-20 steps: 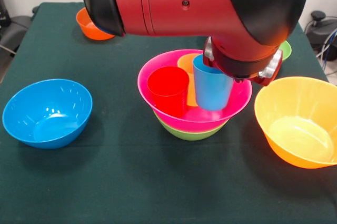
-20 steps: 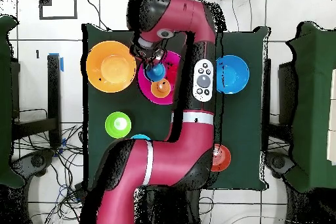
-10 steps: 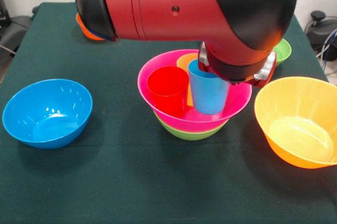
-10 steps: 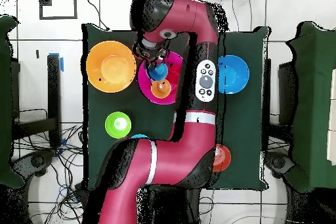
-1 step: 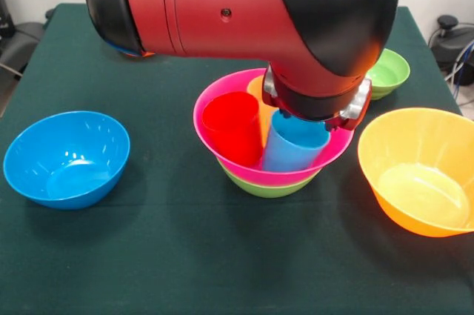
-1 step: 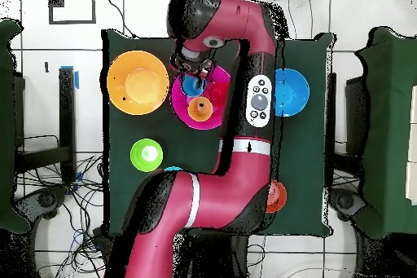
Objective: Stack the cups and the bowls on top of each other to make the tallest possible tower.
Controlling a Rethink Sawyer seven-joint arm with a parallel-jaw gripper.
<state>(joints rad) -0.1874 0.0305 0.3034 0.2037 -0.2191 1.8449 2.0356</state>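
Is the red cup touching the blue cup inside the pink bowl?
Touching. In the front view the red cup and blue cup lean together low in the pink bowl, with no gap between their lower sides.

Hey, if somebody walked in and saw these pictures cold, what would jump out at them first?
The big red and black arm fills the top of the front view, its wrist right over a light blue cup. That cup leans inside the pink bowl at the table's middle, beside a red cup, with a green bowl nested underneath. A blue bowl and a yellow-orange bowl flank the pile.
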